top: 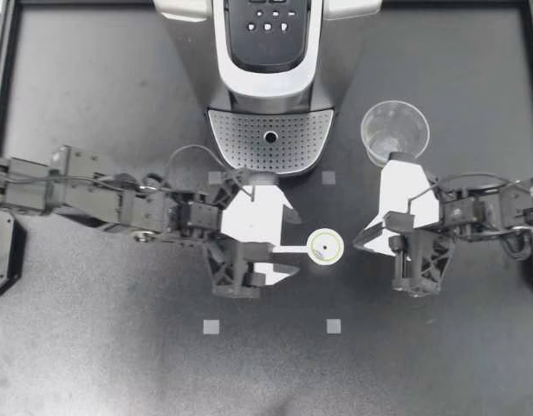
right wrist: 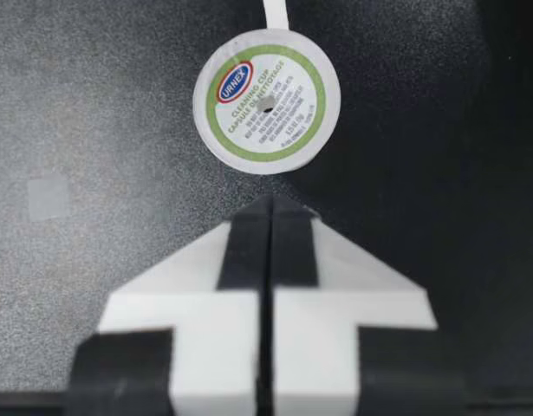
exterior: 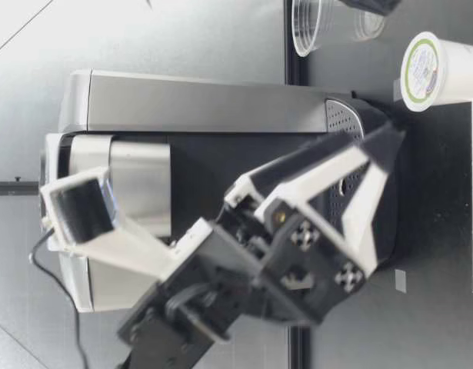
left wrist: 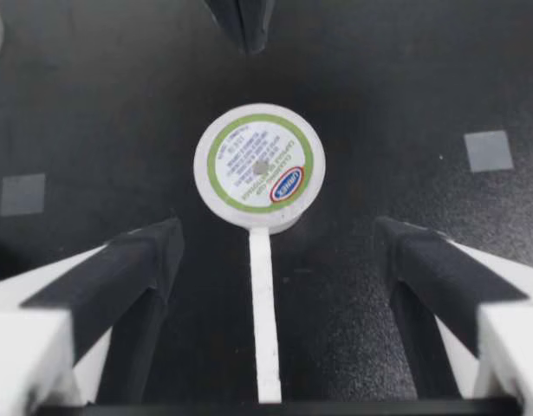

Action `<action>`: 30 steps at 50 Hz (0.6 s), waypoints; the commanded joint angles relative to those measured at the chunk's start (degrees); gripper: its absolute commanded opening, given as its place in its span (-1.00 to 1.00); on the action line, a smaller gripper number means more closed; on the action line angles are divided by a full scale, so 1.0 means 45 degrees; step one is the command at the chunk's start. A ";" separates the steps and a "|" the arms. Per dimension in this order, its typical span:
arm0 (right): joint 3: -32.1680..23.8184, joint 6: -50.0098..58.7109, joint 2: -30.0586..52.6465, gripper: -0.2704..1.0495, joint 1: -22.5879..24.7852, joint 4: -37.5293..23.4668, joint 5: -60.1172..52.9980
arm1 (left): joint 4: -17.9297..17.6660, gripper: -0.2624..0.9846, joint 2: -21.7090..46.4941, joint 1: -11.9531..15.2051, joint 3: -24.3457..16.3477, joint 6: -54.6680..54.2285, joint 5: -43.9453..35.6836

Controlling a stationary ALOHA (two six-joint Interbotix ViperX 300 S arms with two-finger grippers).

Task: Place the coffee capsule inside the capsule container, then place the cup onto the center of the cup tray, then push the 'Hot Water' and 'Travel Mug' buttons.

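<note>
A: Top view first. The coffee capsule [top: 325,248] stands upright on the bench [top: 93,364], out in front of the coffee machine [top: 266,78] and clear of its cup tray [top: 270,143]. My left gripper [top: 292,243] is spread wide, tips just short of the capsule. My right gripper [top: 361,243] is pinched closed on nothing and points at it from the other side.

B: And the cup [top: 394,132]?

A: Clear plastic, standing beside the machine's tray. In the low view the capsule sits flat on its base, lid up, nearer this camera than the machine.

B: Left wrist view?

A: The capsule is ahead of the open fingers, centred on the gap, untouched. In the right wrist view the closed fingertips sit just before its rim.

B: How will it handle?

A: Light, I'd judge, with a stiff, smooth plastic wall and a thin foil lid. Grip across the side wall, below the rim. Squeeze the lid and it may dent, or the capsule may tip.
</note>
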 commanded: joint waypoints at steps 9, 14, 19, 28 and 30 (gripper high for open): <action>-0.0332 -0.0020 0.0410 -0.55 0.0098 -0.0039 -0.0039 | 0.0000 0.65 0.0391 0.0000 -0.0410 -0.0098 -0.0547; -0.0410 -0.0020 0.0527 -0.55 0.0078 -0.0039 -0.0039 | 0.0000 0.65 0.0566 0.0039 -0.0469 -0.0098 -0.0840; -0.0547 -0.0020 0.0664 -0.55 0.0078 -0.0039 -0.0039 | 0.0000 0.65 0.0723 0.0098 -0.0488 -0.0059 -0.0957; -0.0723 -0.0039 0.0918 -0.55 0.0078 -0.0059 -0.0039 | 0.0000 0.65 0.0957 0.0234 -0.0508 0.0020 -0.1309; -0.0762 -0.0020 0.0977 -0.55 0.0078 -0.0059 -0.0039 | 0.0000 0.65 0.1016 0.0234 -0.0527 0.0000 -0.1328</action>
